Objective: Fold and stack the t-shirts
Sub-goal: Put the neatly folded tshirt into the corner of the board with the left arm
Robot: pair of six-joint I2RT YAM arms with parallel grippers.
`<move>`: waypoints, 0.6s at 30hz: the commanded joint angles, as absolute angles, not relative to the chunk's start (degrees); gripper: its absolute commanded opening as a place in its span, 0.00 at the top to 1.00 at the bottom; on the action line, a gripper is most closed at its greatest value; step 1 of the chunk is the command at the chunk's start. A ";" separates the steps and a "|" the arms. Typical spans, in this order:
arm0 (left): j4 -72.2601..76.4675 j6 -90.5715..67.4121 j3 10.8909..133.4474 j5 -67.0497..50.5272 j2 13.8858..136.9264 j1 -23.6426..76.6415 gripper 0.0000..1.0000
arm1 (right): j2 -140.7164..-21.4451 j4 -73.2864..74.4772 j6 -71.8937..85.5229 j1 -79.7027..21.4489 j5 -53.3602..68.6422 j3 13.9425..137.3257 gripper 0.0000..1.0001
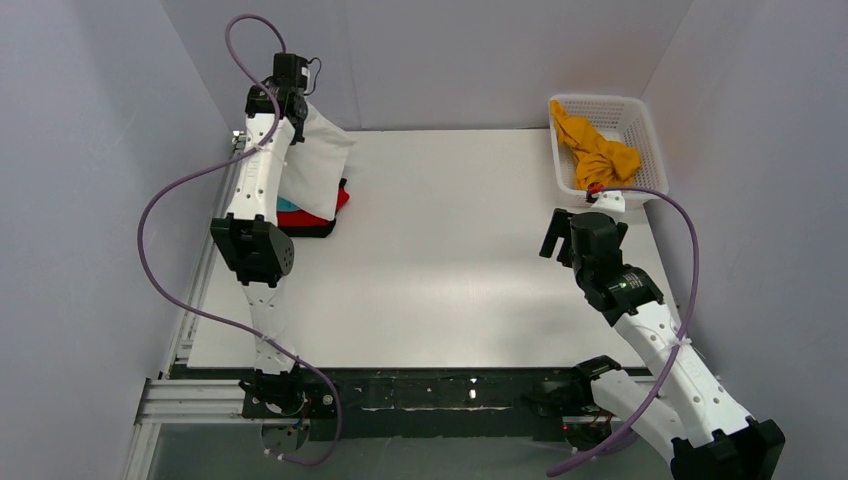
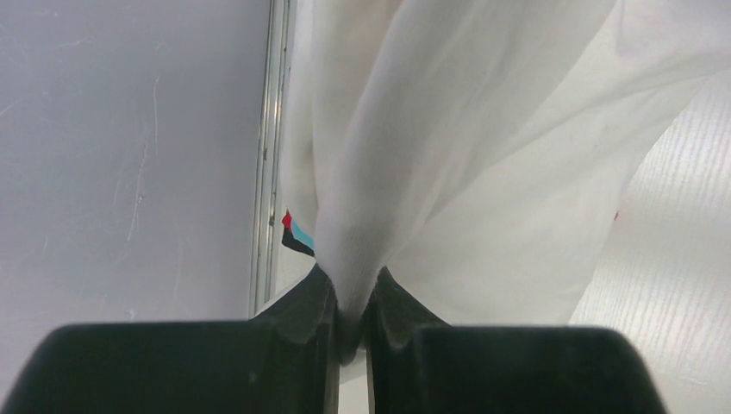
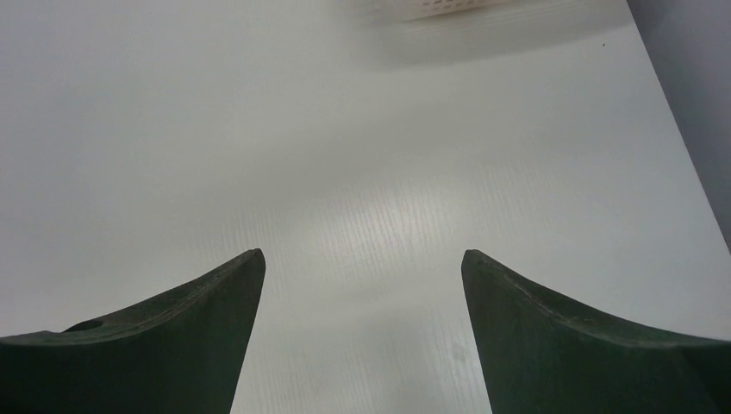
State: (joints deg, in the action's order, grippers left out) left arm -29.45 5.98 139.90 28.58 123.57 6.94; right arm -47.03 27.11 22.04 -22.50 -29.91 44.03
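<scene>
My left gripper [image 1: 297,108] is raised at the far left and shut on the white t-shirt [image 1: 320,165], which hangs down from it over the stack. In the left wrist view the white cloth [image 2: 448,155] is pinched between the two black fingers [image 2: 302,319]. Below it lies a stack of folded t-shirts: teal [image 1: 287,205], red [image 1: 315,216] and black [image 1: 305,230]; a corner of them shows in the left wrist view [image 2: 296,235]. The orange-yellow t-shirt [image 1: 597,150] lies crumpled in the basket. My right gripper [image 1: 558,236] is open and empty over the bare table [image 3: 362,259].
The white lattice basket [image 1: 640,125] stands at the far right corner; its blurred edge shows in the right wrist view [image 3: 448,9]. Grey walls close in on the left, back and right. An aluminium rail [image 1: 205,270] runs along the table's left edge.
</scene>
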 commanded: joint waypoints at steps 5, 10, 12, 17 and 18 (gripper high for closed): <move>-32.29 3.24 140.31 20.71 127.02 0.14 1.00 | -48.29 27.85 21.79 -22.28 -32.90 44.70 0.08; -31.82 0.89 139.94 16.71 129.91 -5.05 1.00 | -49.54 30.39 22.70 -22.26 -33.18 45.40 0.08; -31.31 0.67 138.81 15.09 130.39 -6.53 1.00 | -49.78 31.29 22.90 -22.31 -33.59 45.61 0.09; -30.00 -3.26 136.56 9.22 131.40 -10.83 1.00 | -49.80 34.84 24.36 -22.32 -34.39 46.28 0.09; -29.93 -3.52 136.39 7.16 131.72 -11.34 1.00 | -49.57 35.73 24.93 -22.28 -34.50 46.53 0.09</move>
